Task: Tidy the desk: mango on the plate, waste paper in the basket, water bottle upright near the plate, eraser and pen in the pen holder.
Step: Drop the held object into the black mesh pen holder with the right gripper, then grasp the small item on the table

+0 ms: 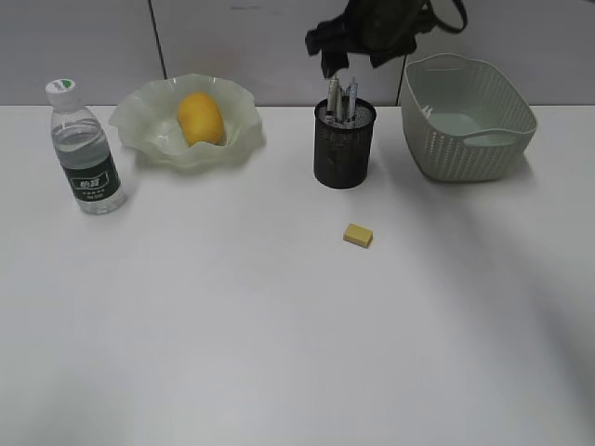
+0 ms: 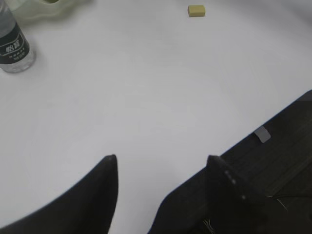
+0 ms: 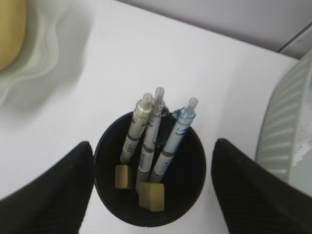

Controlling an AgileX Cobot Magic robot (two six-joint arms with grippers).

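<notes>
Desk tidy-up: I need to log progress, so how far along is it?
Done: mango on the plate, water bottle upright beside it, pens and two erasers in the pen holder. In hand: nothing; the right gripper is open over the holder. Left: one eraser on the desk. A bit of waste paper shows in the basket.

Water bottle [image 1: 85, 149]: dark green label [image 1: 94, 180] carries white print, characters too small and blurred to read in exterior view. Left wrist view: same label [image 2: 13, 45] shows white characters, still illegible. White cap [image 1: 61, 87]: small green mark, unreadable. Pens [image 3: 155, 136] in pen holder [image 3: 146, 204]: fine barrel print, unreadable.
</notes>
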